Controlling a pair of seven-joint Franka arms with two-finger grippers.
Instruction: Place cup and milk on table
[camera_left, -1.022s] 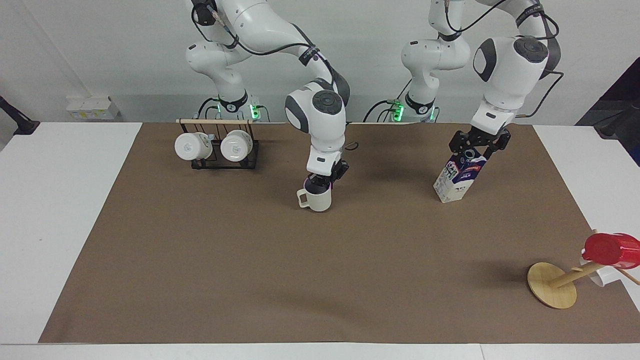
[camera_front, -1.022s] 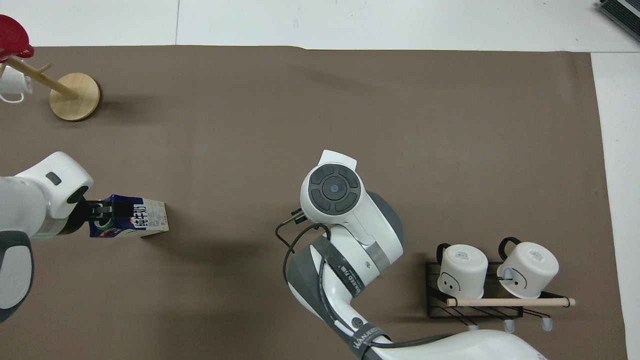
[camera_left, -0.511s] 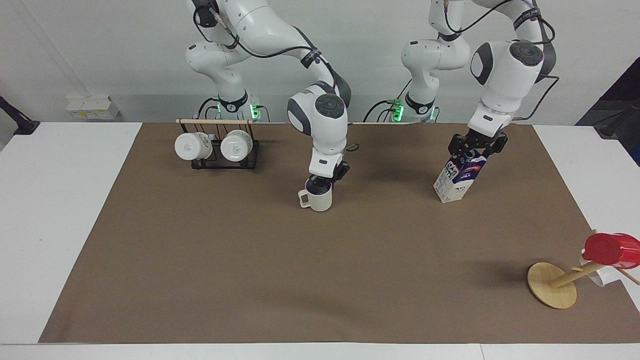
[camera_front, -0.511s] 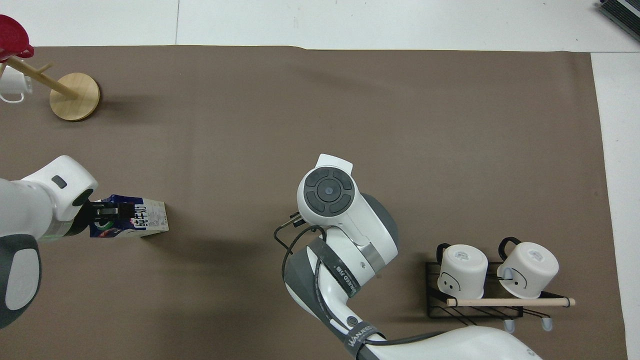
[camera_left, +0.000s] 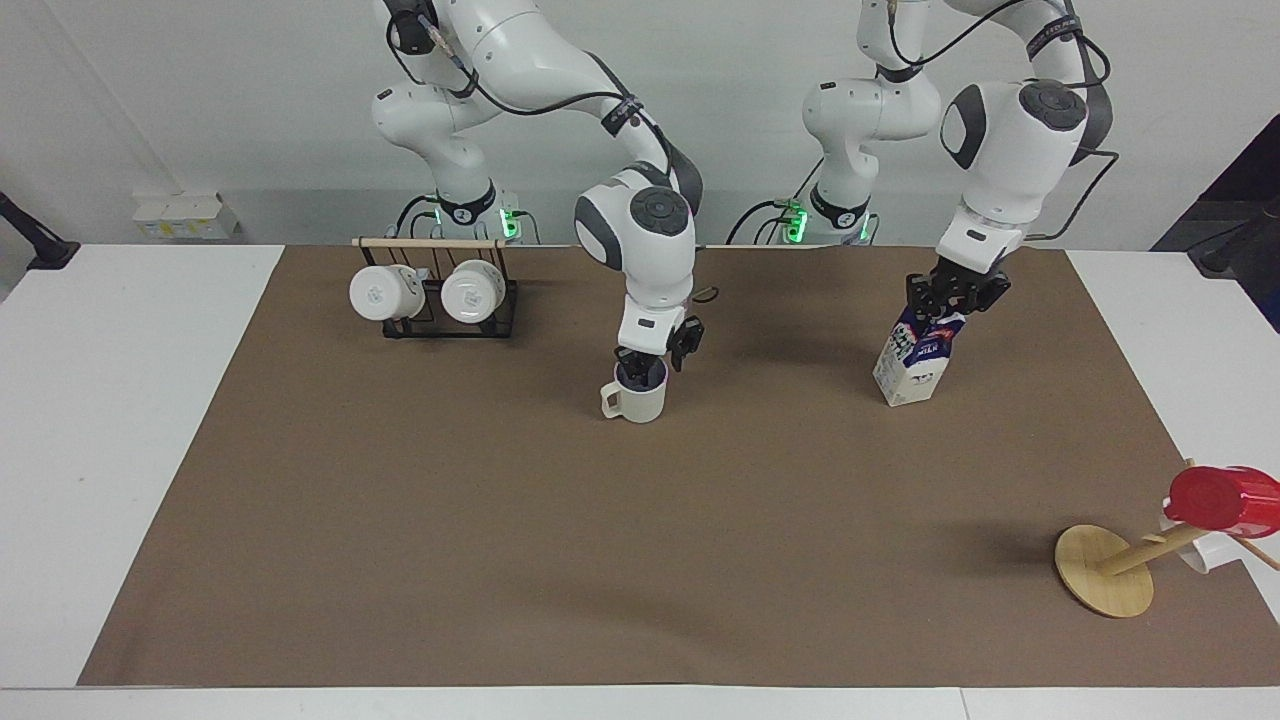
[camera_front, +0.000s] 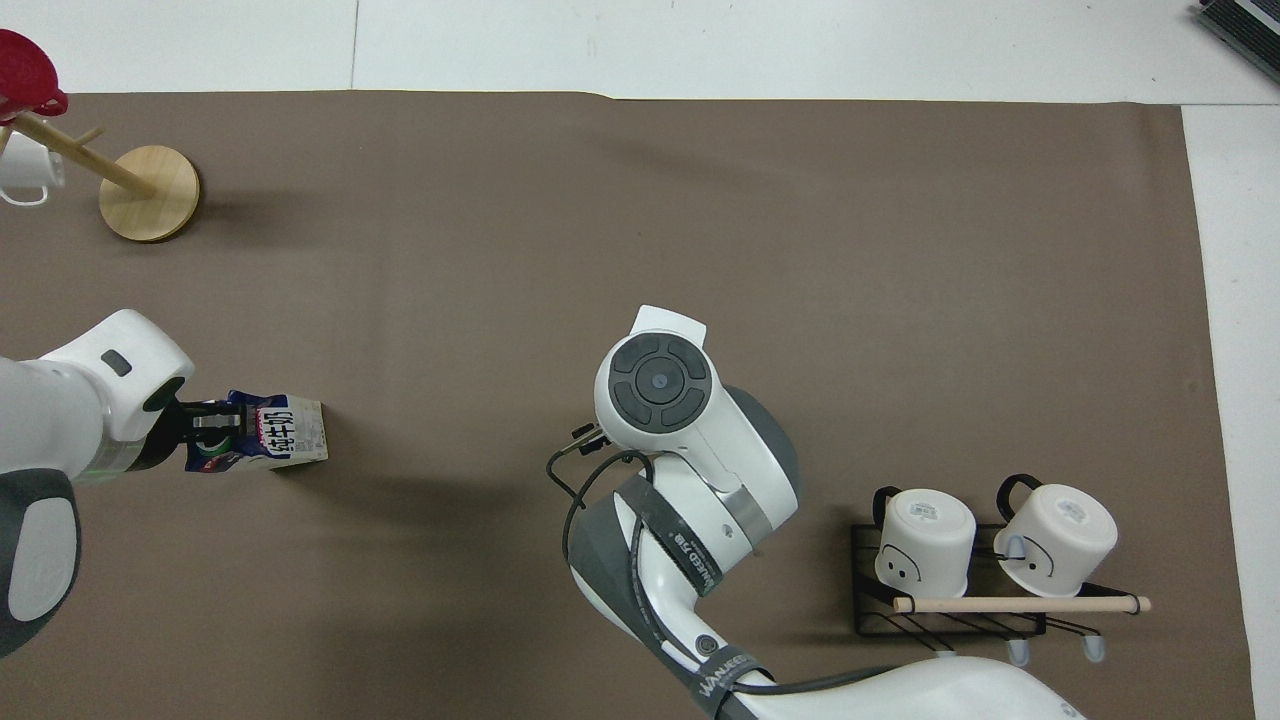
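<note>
White surface (camera_left: 120, 420), mostly covered by a brown sheet (camera_left: 640, 520); pale wall at 12 o'clock in the facing view.

Cup (camera_left: 634, 399) — cream mug, upright on the sheet near mid-surface, handle toward the right arm's end. Hidden under the right arm in the overhead view.

Right tool (camera_left: 641, 371) — points down at the cup's mouth, one finger inside the rim and one outside. Whether it pinches the wall or stands loose on it, cannot tell.

Milk (camera_left: 912, 364) — blue-and-white carton toward the left arm's end, base on the sheet, leaning slightly with its top tipped toward the robots. In the overhead view (camera_front: 268, 443) its printed side shows at about 9 o'clock from the right arm's wrist.

Left tool (camera_left: 952, 297) — comes down onto the carton's gable; fingers pressed against the top ridge, pinching the milk.

Rack (camera_left: 445, 300) — black wire frame with a wooden rod across the top, close to the robots at the right arm's end, roughly 10 o'clock from the cup in the facing view. Two white cups (camera_left: 384, 291) lie in it on their sides, bottoms facing away from the robots.

Stand (camera_left: 1104, 571) — round wooden base with a slanted peg, well away from the robots at the left arm's end, about 4 o'clock from the milk in the facing view. Red cup (camera_left: 1222, 499) sits on the peg's upper end.
</note>
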